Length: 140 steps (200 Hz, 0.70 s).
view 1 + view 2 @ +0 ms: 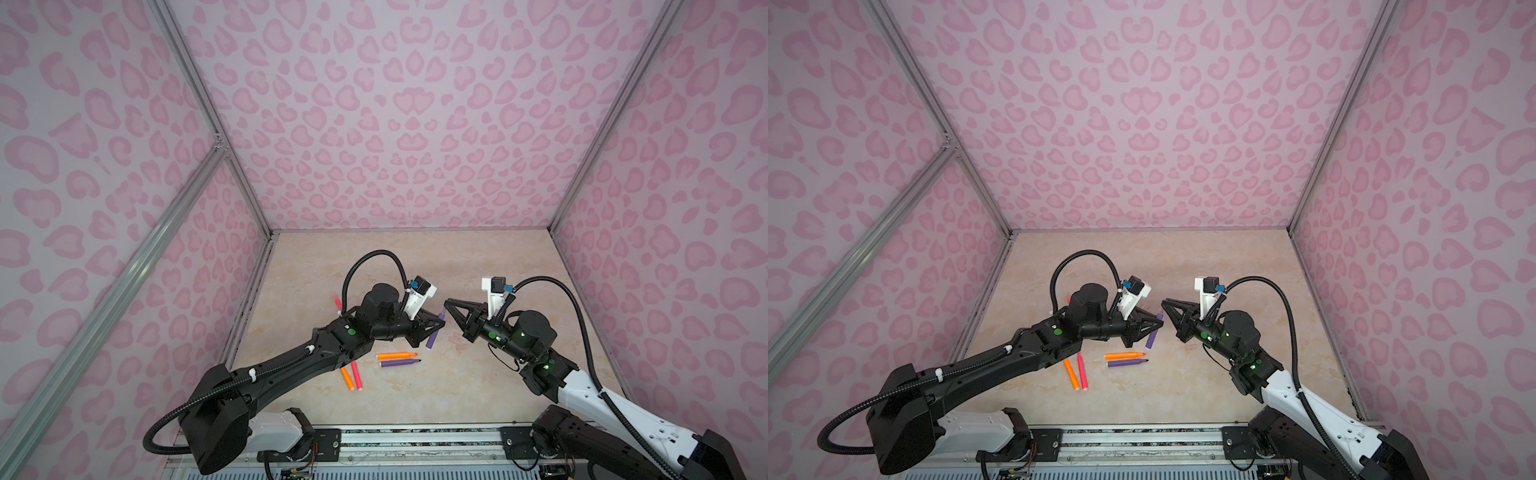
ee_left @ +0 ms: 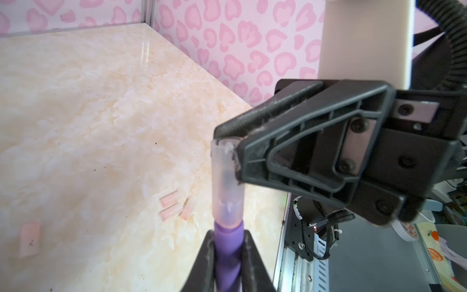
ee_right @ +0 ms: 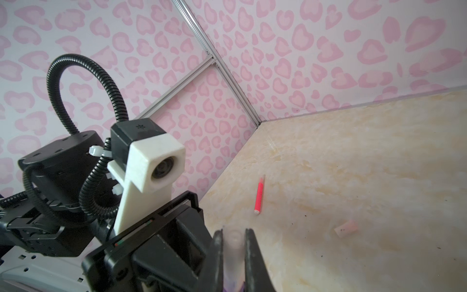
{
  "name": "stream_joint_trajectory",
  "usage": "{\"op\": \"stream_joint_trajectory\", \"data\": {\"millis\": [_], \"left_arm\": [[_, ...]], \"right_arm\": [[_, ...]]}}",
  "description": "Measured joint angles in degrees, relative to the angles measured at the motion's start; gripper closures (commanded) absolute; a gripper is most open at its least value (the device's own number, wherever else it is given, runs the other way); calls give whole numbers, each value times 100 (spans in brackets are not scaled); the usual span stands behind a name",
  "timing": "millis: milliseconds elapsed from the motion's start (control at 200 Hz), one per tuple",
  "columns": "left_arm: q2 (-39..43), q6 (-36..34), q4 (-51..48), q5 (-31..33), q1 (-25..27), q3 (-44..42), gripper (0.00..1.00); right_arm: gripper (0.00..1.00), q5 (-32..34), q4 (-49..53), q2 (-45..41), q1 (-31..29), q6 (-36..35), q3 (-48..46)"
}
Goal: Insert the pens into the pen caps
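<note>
My left gripper [image 2: 228, 236] [image 1: 435, 327] is shut on a purple pen [image 2: 228, 255] [image 1: 431, 340], held up above the table. A clear pen cap [image 2: 227, 182] sits over that pen's tip, its open end down against the purple barrel. My right gripper [image 3: 233, 235] [image 1: 449, 303] is shut on this cap [image 3: 233, 249] at its closed end. In both top views the two grippers meet tip to tip at mid-table. Loose caps [image 2: 169, 207] lie on the table, another cap [image 2: 30, 239] further off.
Below the left gripper lie an orange pen [image 1: 395, 355] and a purple pen [image 1: 399, 363]. An orange pen [image 1: 346, 378] and a pink pen [image 1: 356, 375] sit beside the left forearm. Another pink pen [image 3: 259, 196] lies just beyond the left arm. Walls close three sides.
</note>
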<state>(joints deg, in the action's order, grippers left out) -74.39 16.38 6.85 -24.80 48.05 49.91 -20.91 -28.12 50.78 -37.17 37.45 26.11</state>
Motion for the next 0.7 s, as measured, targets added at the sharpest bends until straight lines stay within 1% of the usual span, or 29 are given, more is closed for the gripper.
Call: {"op": "stream_joint_trajectory", "data": {"millis": [140, 330, 360, 480, 565, 615, 700], "left_arm": [[146, -127, -125, 295, 7, -63, 96], [190, -168, -267, 496, 13, -66, 96], [190, -168, -289, 531, 17, -66, 96], [190, -219, -330, 608, 28, -63, 96], [192, -188, -85, 962, 20, -44, 96], [192, -188, 31, 1056, 9, -28, 96], [192, -210, 109, 1130, 59, -28, 96]], "right_arm": [[100, 190, -131, 70, -133, 164, -50], [100, 446, -205, 210, -317, 190, -20], [95, 494, -195, 227, -350, 177, -7], [67, 708, -9, 232, -476, 85, 87], [53, 592, 380, 181, -544, 26, 144], [45, 601, 625, 129, -560, 20, 203], [35, 813, 968, -42, -544, -61, 391]]}}
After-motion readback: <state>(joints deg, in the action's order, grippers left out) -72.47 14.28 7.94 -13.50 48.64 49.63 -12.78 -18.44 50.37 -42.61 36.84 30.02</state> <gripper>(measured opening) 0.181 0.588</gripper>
